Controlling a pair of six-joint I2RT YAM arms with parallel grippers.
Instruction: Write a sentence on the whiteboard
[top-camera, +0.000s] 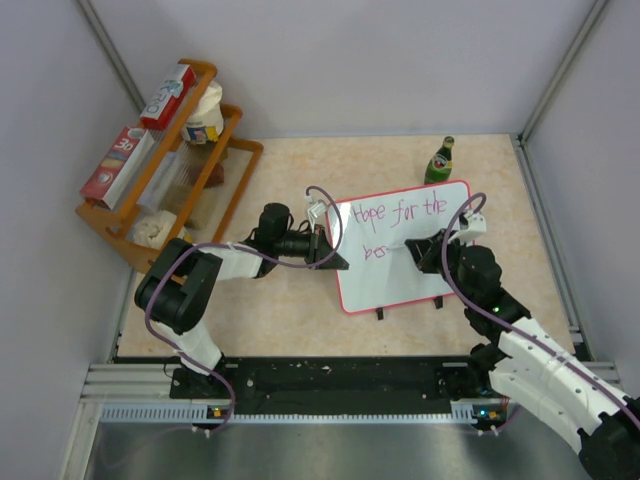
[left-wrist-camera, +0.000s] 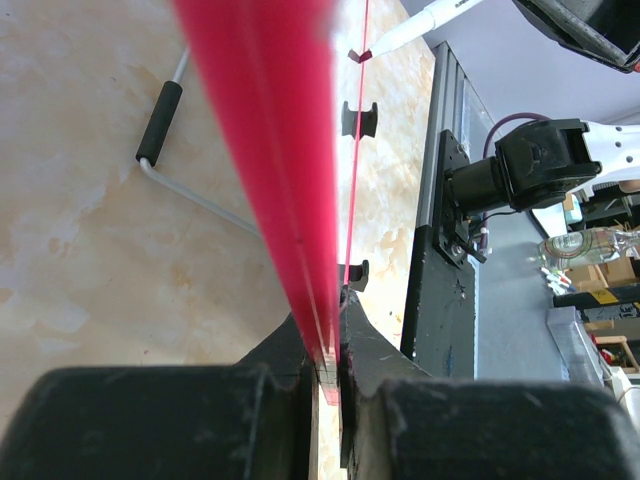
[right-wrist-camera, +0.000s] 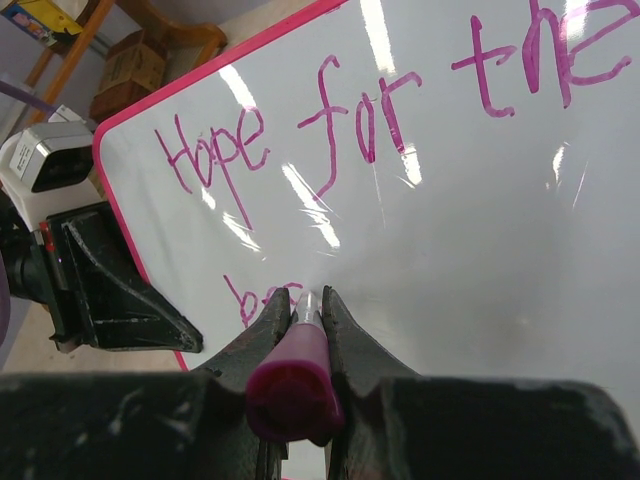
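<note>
Marker tip on the whiteboard (top-camera: 420, 275), with the board's left edge clamped.

The whiteboard stood tilted on its two black clip feet (top-camera: 381, 314) on the beige table (top-camera: 290, 320), right of centre, with a green glass bottle (top-camera: 439, 160) behind it and a wooden rack (top-camera: 200, 190) well apart at the far left. The left gripper (left-wrist-camera: 325, 350) was closed on the pink rim at the board's left edge, one finger on each face. The right gripper (right-wrist-camera: 307, 310) was clamped on a pink marker (right-wrist-camera: 297, 375), whose tip met the board at the second line. The sentence (top-camera: 405, 212) read "Hope for the" on top and "be" below it; whatever followed was hidden by the fingers.
</note>
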